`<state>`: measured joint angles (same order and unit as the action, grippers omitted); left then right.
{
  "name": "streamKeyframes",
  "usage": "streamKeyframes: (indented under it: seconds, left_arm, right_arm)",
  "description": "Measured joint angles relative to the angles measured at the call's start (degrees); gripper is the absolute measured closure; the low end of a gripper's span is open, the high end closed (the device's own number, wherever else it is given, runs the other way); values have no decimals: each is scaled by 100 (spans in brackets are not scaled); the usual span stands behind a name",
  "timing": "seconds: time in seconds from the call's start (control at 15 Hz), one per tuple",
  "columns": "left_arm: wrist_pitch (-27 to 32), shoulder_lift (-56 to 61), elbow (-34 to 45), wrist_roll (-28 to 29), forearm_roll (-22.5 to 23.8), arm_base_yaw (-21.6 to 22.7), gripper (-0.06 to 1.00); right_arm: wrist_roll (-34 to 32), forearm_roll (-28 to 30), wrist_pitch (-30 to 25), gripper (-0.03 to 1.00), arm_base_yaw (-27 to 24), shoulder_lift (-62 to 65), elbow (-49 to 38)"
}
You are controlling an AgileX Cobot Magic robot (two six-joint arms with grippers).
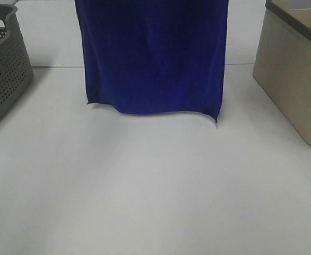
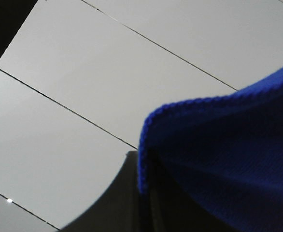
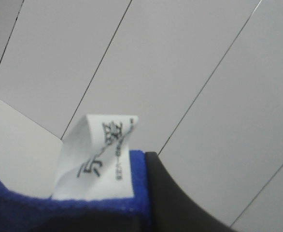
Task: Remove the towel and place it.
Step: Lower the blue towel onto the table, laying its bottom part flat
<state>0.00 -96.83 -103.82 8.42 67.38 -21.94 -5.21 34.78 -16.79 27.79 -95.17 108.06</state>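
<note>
Exterior high, plush royal-blue towel [image 1: 153, 53] hanging, wavy hem, perforated grey basket [image 1: 7, 74]

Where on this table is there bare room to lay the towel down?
The white table is bare across the whole front, below the hem of the hanging towel. Narrower bare strips separate the towel from the grey basket at left and the beige bin at right; those sides are tightest.
</note>
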Motion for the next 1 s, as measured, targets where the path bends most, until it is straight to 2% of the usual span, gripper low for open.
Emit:
streamKeyframes:
  seconds: [0.2, 0.4, 0.6, 0.87, 1.0]
  left_arm:
    - [-178, -619, -642, 195, 0, 281, 94]
    - [-241, -1175, -1427, 201, 0, 321, 94]
    - [-447, -1748, -2154, 126, -17, 447, 94]
    - [-596, -2406, -3008, 126, -384, 613, 94]
    - [-607, -2595, -3174, 138, -527, 613, 94]
  right_arm:
    - [0, 74, 493, 95, 0, -447, 86]
    - [-92, 80, 653, 95, -69, -945, 647]
    - [-430, -6, 1003, 95, -498, -1295, 985]
    - [-705, -29, 1570, 95, -751, -1495, 1049]
    - [-791, -29, 1644, 95, -768, -1553, 1054]
